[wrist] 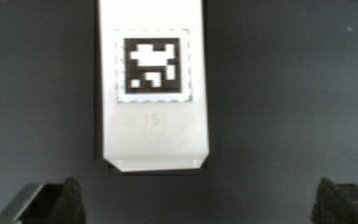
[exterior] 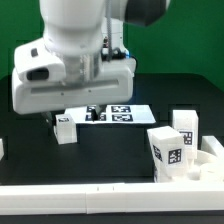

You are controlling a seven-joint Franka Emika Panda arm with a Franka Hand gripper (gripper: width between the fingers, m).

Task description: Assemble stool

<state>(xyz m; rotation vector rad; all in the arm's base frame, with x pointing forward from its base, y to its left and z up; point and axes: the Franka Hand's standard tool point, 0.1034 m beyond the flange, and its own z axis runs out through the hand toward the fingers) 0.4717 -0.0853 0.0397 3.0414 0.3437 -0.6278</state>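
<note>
White leg [wrist: 156, 120] beneath wide-spread jaws

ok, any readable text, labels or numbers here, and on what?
No readable words or numbers.
Leg in wrist view: square black-and-white tag, pattern not text; faint mark below it, too blurred to read.
Marker board, leg on the exterior view's right: tags only.

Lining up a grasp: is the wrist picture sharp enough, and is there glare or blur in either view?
Wrist view: leg evenly lit, tag legible but soft-edged; pincer fingertips dark and blurred. Exterior view: coarse, white arm washed out.
</note>
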